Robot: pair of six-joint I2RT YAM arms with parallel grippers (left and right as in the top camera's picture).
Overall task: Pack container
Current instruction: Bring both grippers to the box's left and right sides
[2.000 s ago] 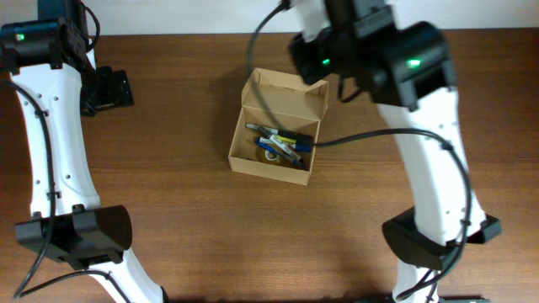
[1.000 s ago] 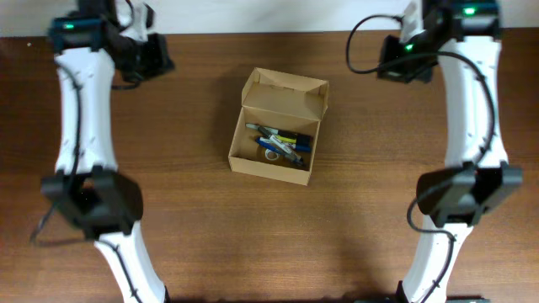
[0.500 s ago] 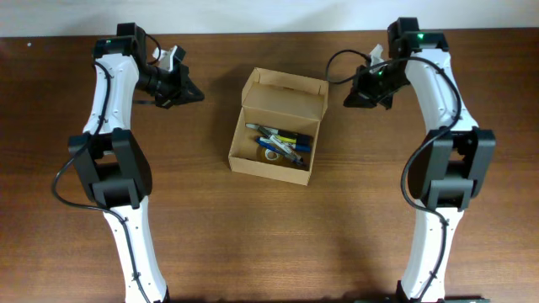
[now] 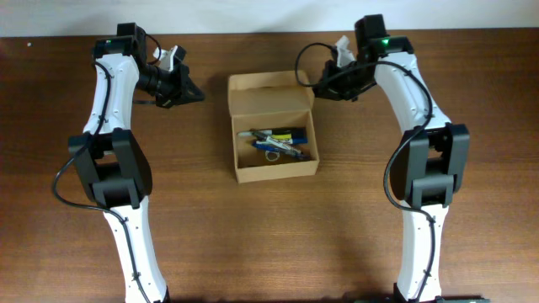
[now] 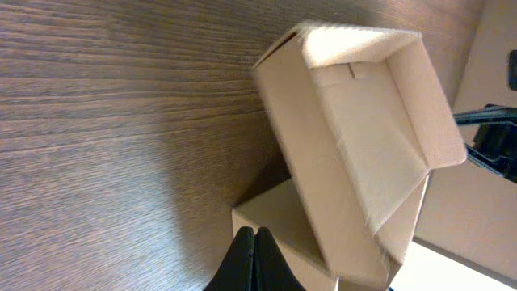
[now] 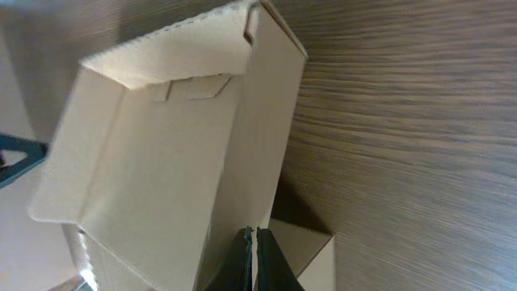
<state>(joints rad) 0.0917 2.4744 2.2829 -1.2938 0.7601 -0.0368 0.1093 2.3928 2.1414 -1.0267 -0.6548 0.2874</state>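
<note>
From overhead, the container point(image 4: 274, 171) sits mid-table, its flap lid raised at the far side and several pens point(image 4: 276, 140) inside; the left gripper point(image 4: 194, 94) is near its far-left corner, the right gripper point(image 4: 319, 84) close by its far-right corner. In the left wrist view, the left fingers point(image 5: 242, 263) are pressed together, empty, near the container's wall. In the right wrist view, the right fingers point(image 6: 266, 267) also meet, just beside its side.

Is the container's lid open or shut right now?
Open: the container has its flap lid folded back, and pens lie visible inside from overhead.
</note>
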